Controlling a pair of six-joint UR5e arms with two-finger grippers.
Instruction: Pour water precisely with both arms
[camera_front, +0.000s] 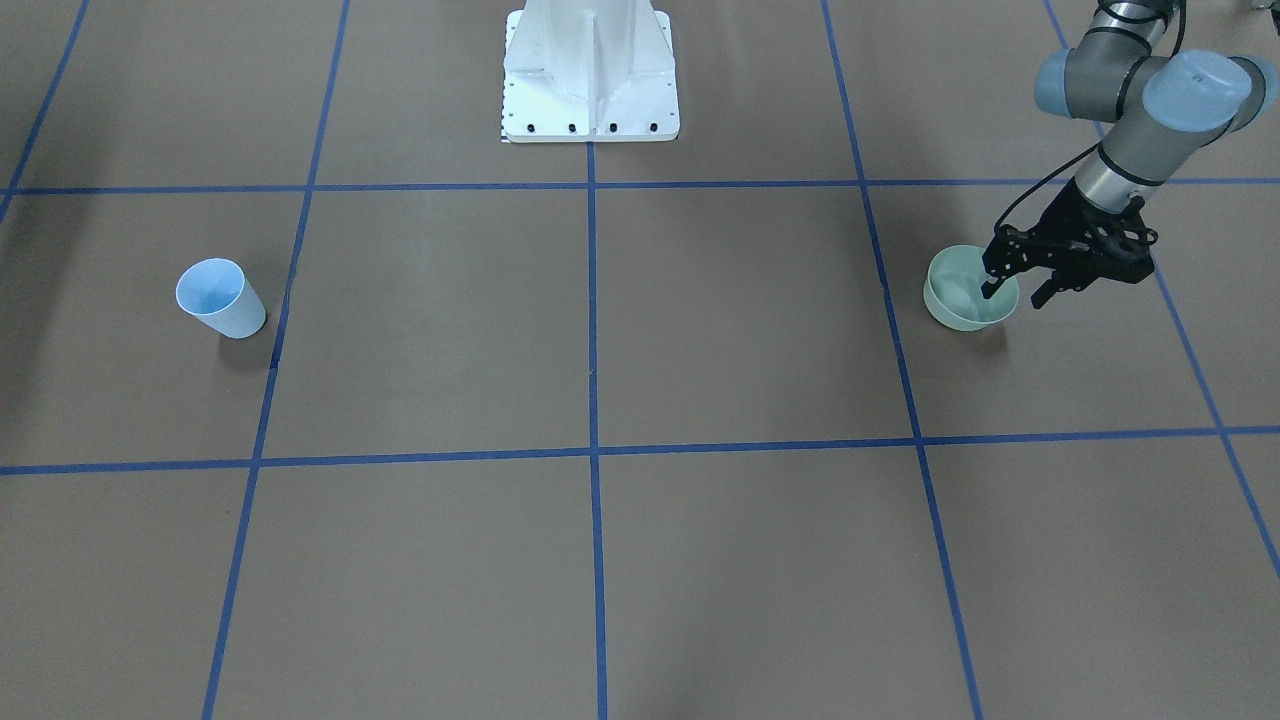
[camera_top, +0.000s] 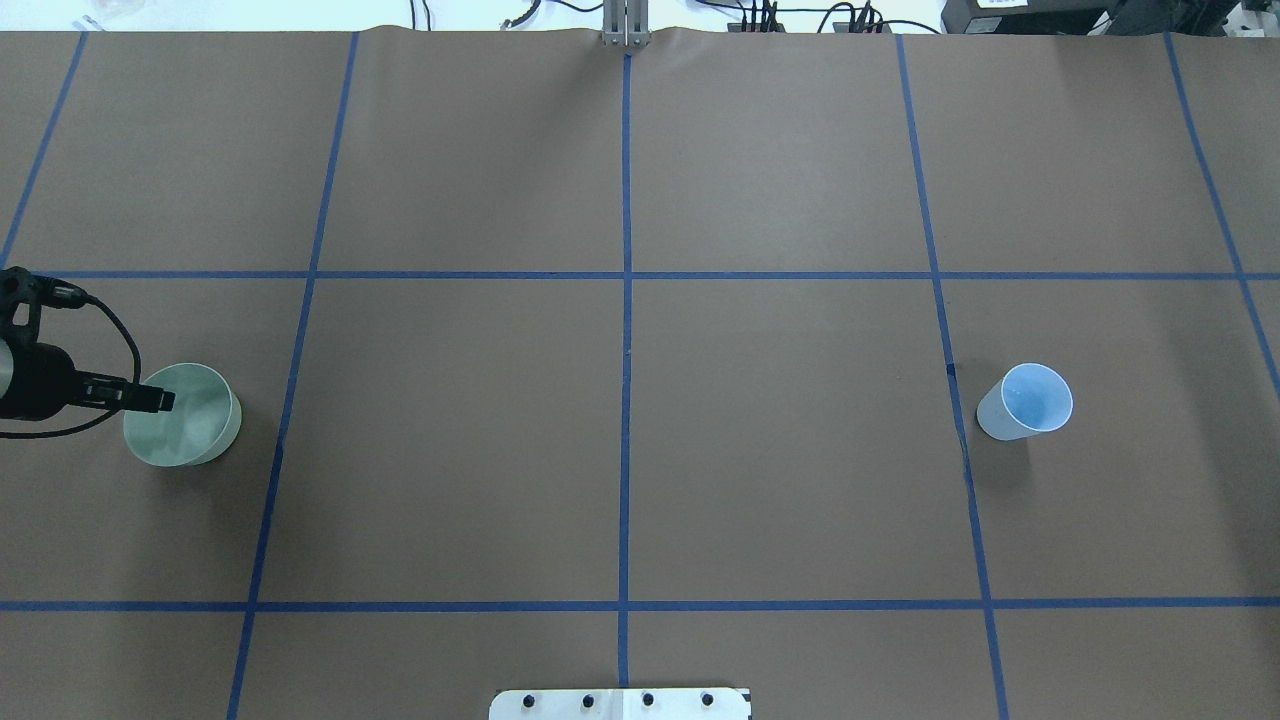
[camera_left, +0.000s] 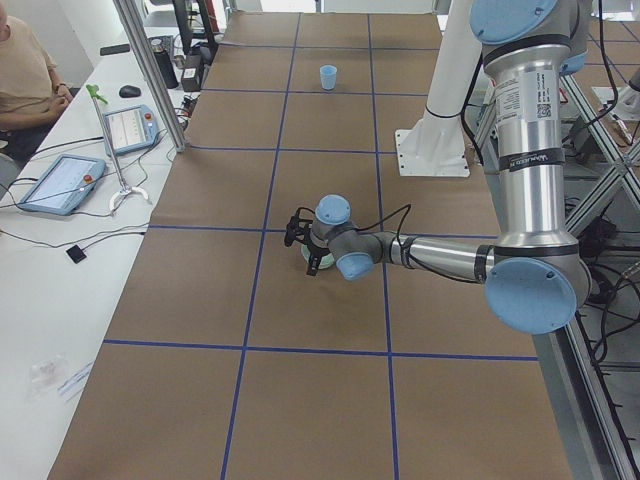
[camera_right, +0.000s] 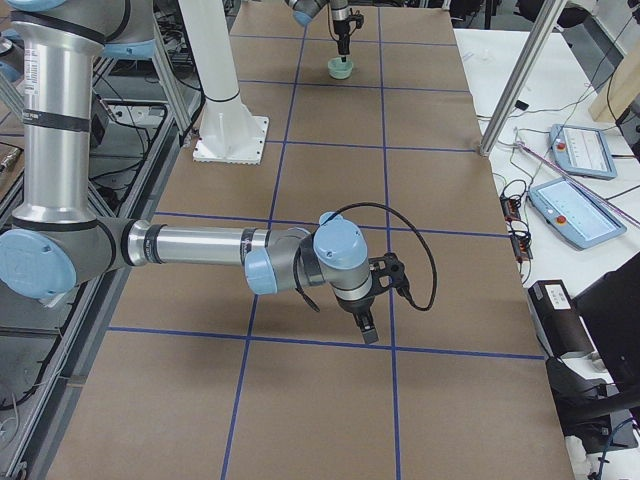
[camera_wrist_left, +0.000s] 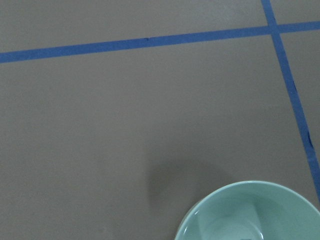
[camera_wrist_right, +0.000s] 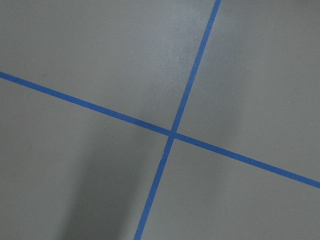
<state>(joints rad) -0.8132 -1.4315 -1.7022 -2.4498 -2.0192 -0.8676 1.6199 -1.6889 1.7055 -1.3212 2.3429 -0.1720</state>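
Above brown table (camera_front: 700, 330), left hand (camera_front: 1013, 295) angles down, fingers (camera_front: 990, 286) apart astride bowl (camera_front: 952, 300) rim.

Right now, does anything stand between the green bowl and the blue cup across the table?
Nothing visible does. Only bare brown table and blue tape lines lie between the green bowl and the blue cup. The left hand straddles the bowl's rim, one finger inside.

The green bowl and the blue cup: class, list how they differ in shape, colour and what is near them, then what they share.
The bowl is low and wide; the cup is taller and narrower. The bowl is pale green; the cup is light blue. The left gripper is open at the bowl's rim; no gripper is near the cup. Both stand upright with open mouths.
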